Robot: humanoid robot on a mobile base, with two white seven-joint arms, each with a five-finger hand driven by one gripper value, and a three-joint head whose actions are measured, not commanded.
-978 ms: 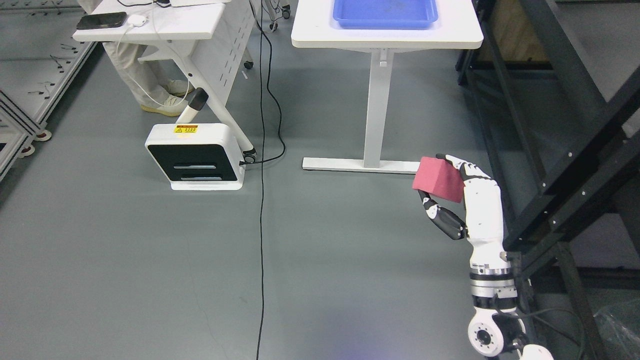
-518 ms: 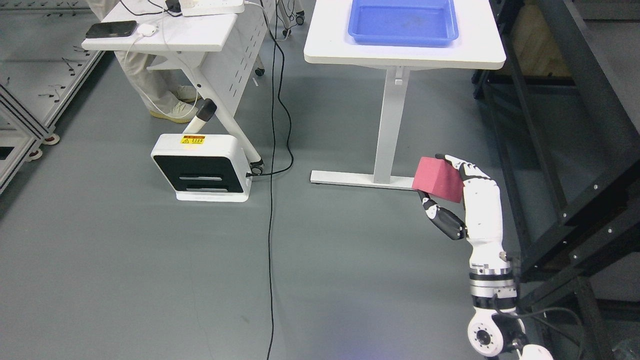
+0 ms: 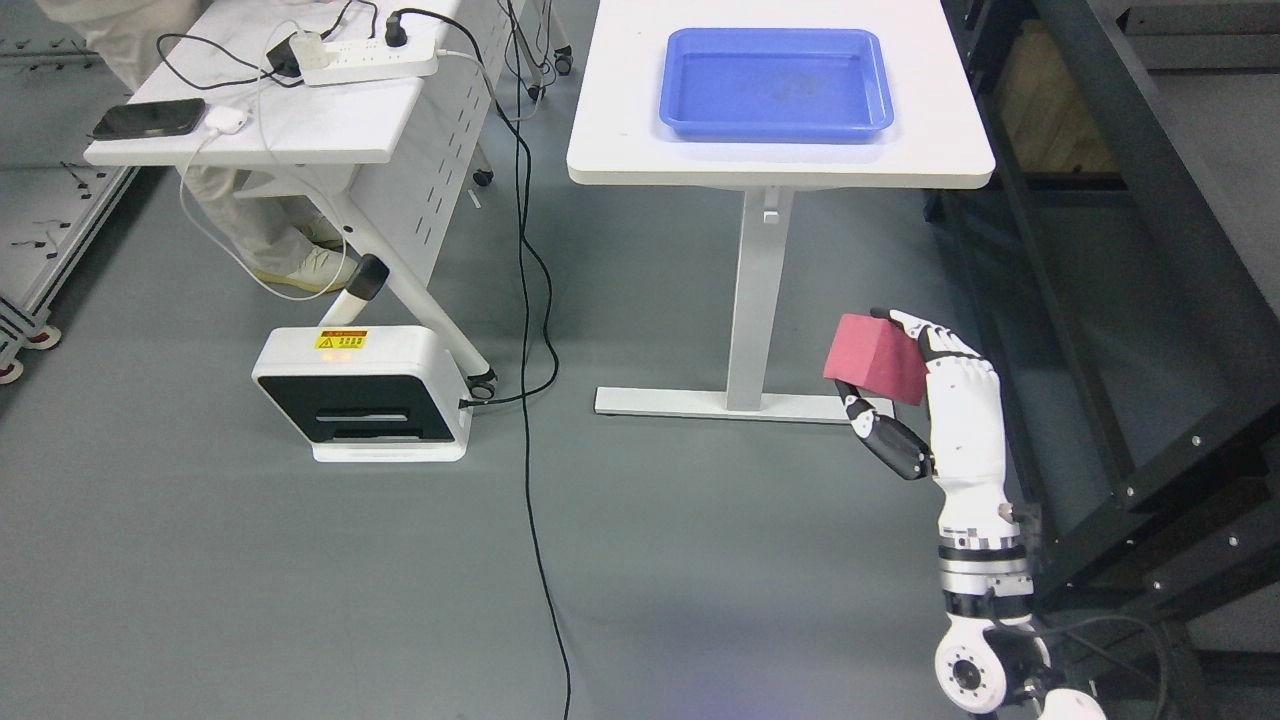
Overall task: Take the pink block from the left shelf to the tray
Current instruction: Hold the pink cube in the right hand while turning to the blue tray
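My right hand [image 3: 905, 385] rises from the lower right and is shut on the pink block [image 3: 877, 358], fingers over its top right edge and thumb under it. It holds the block over the grey floor, near the foot of the white table [image 3: 780, 155]. The blue tray [image 3: 777, 84] lies on that table top, far above the block in the picture, with nothing in it. The left arm does not show.
A dark metal shelf frame [image 3: 1150, 300] runs along the right side, close beside my arm. A white and black floor unit [image 3: 362, 395] and a black cable [image 3: 530, 470] lie on the floor at left. A second white desk [image 3: 270, 120] with a person's legs behind it stands upper left.
The whole picture has shifted down as the camera moved, so the tray now shows in full. My right hand holds the pink block at the same spot in view.
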